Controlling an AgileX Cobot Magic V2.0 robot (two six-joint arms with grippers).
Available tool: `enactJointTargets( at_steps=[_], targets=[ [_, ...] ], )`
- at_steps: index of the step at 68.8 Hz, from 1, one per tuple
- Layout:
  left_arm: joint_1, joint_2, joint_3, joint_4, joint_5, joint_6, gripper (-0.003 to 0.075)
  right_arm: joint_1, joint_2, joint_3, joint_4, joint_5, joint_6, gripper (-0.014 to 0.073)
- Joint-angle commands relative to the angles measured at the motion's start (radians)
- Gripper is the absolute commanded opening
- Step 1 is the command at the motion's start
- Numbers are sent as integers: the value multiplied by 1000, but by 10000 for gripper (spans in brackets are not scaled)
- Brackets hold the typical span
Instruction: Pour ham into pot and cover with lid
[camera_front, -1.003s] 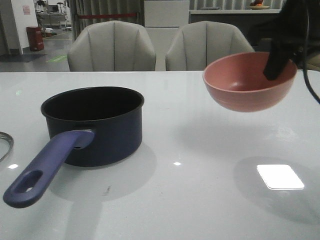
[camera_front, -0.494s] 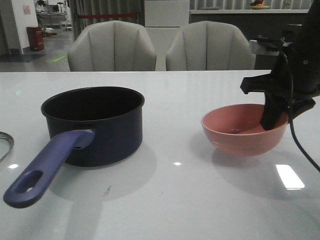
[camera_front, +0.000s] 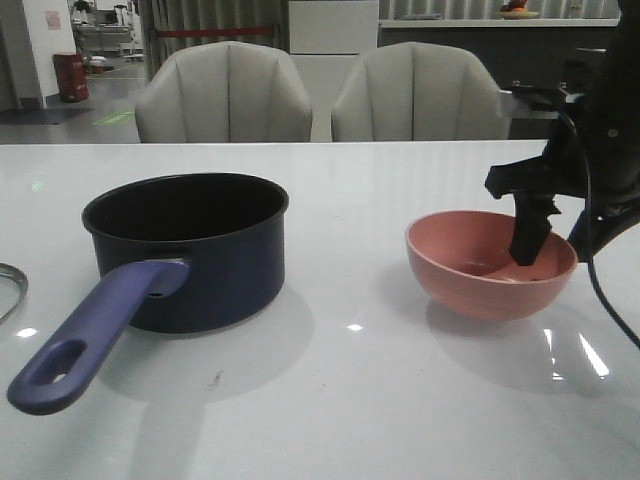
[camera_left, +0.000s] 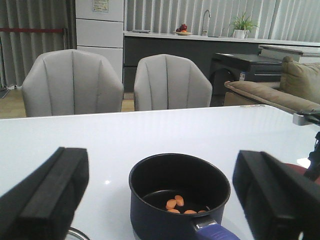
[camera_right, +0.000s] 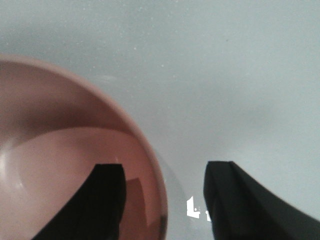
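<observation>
one dark navy pot (camera_front: 186, 249) with a single long handle stood on one white table (camera_front: 330, 400). at least four small orange ham chunks (camera_left: 179, 205) lay inside it. there was one pink bowl (camera_front: 490, 265), one lid (camera_front: 8, 290) showing only as a rim edge, two grey chairs (camera_front: 225, 92) behind, and two grippers.

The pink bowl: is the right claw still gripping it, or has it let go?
Apart. In the right wrist view, the right gripper straddles the pink bowl's rim, with table visible between rim and outer finger; the inner finger shows a gap too.
</observation>
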Motion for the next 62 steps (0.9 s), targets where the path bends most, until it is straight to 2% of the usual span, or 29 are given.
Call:
enactJointTargets(
  at_steps=[1,15,41,62],
  targets=[
    [-7,11,-27,-11,-85,0,617,-6,-139,-12,-20,-35,-55,476],
    [-7,11,-27,-11,-85,0,617,-3,-376,101,-19,-203,-86,476],
    [-7,11,-27,-11,-85,0,617,47,-774,419,33,-504,-85,476],
    [-7,11,-27,-11,-85,0,617,89,-1084,755,33,-738,-84,475]
  ],
)
